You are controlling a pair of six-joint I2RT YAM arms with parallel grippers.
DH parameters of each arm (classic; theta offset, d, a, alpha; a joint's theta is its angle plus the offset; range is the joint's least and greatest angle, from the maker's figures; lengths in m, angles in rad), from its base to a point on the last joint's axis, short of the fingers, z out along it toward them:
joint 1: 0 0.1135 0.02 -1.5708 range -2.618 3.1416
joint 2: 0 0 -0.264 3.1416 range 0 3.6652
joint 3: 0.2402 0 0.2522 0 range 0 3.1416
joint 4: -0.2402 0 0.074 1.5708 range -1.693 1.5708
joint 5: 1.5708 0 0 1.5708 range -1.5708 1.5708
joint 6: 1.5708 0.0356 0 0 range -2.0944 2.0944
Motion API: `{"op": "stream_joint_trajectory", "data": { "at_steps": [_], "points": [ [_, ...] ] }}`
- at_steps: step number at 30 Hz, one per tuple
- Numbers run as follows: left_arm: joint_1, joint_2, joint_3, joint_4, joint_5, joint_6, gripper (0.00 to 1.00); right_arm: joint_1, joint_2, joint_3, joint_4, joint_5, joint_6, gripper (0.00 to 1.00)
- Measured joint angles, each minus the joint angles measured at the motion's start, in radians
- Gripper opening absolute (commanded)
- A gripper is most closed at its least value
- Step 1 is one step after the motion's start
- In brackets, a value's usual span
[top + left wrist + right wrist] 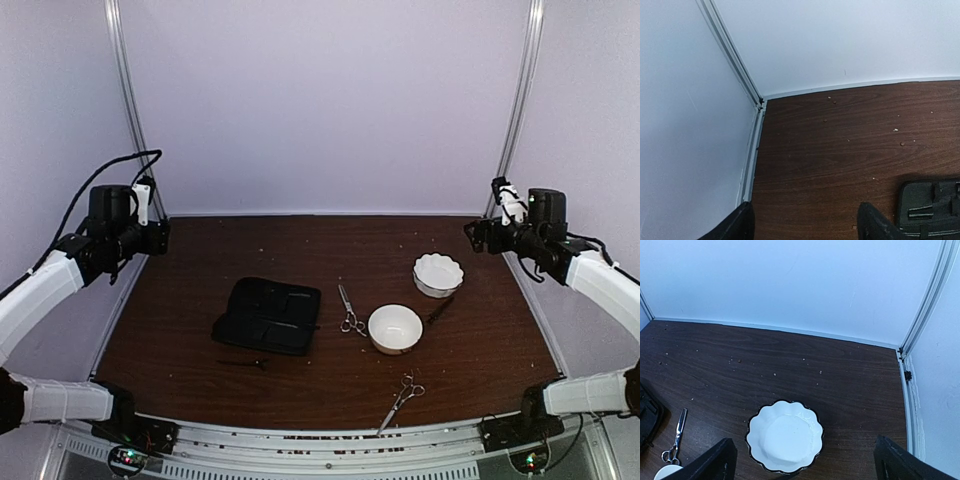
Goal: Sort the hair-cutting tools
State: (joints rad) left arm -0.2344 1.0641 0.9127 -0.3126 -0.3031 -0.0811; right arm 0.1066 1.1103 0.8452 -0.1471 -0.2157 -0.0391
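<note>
Sorting looks not yet begun: every tool lies loose on the brown table [200,260], and neither arm holds anything. Read the table as a clock, with six o'clock at the arms' bases. The nearest pair of scissors [401,398] lies flat at about five o'clock, close to the near edge. It is slim and silver, blades together, tips toward the edge and ring handles away. At seven o'clock a thin dark stick [243,363] lies crosswise, just in front of a flat black case [268,315] at nine o'clock. Near the centre a second pair of scissors [348,308] lies with blades shut, its rings just beside the left rim of a plain white bowl [395,347]. Toward two o'clock a second dark stick [440,311] slants between that bowl and a scalloped white bowl [438,290]; whether it touches either I cannot tell. Farthest off, the left gripper [805,231] hangs raised at ten o'clock, fingers spread wide with nothing between them, and the right gripper [805,467] hangs likewise at two o'clock. The next move, I judge, calls for one arm to come down over a single tool. Its fingers would need to straddle the thin metal right at the wood, since anything this flat could easily slip from a pinch.
</note>
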Motion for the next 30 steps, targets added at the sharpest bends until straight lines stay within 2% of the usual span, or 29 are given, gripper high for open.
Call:
{"op": "stream_joint_trajectory", "data": {
  "at_steps": [2, 7, 10, 13, 14, 15, 16, 19, 24, 30],
  "points": [
    [0.008, 0.006, 0.011, -0.004, 0.022, 0.0, 0.74, -0.006, 0.001, 0.008, 0.006, -0.018, -0.001, 0.99],
    [0.02, 0.011, 0.031, -0.004, 0.069, 0.0, 0.74, -0.01, 0.014, 0.066, -0.033, -0.144, -0.068, 0.77],
    [0.024, 0.013, 0.038, -0.004, 0.092, 0.0, 0.74, 0.029, 0.04, 0.14, -0.118, -0.198, -0.153, 0.6],
    [0.026, 0.017, 0.047, -0.004, 0.11, 0.0, 0.74, 0.135, 0.054, 0.206, -0.224, -0.212, -0.261, 0.38],
    [0.026, 0.017, 0.048, -0.004, 0.114, 0.0, 0.74, 0.178, 0.053, 0.215, -0.253, -0.215, -0.298, 0.27],
    [0.026, 0.017, 0.049, -0.004, 0.119, 0.0, 0.74, 0.219, 0.051, 0.218, -0.276, -0.217, -0.334, 0.11],
    [0.026, 0.017, 0.049, -0.004, 0.123, 0.0, 0.74, 0.277, 0.048, 0.216, -0.311, -0.214, -0.358, 0.06],
    [0.026, 0.018, 0.049, -0.004, 0.133, 0.0, 0.74, 0.421, 0.045, 0.192, -0.378, -0.2, -0.448, 0.01],
    [0.026, 0.021, 0.061, -0.006, 0.15, 0.0, 0.74, 0.634, 0.097, 0.129, -0.502, -0.154, -0.573, 0.0],
    [0.031, 0.03, 0.08, -0.02, 0.165, -0.001, 0.74, 0.777, 0.211, 0.078, -0.604, -0.099, -0.673, 0.0]
  ]
}}
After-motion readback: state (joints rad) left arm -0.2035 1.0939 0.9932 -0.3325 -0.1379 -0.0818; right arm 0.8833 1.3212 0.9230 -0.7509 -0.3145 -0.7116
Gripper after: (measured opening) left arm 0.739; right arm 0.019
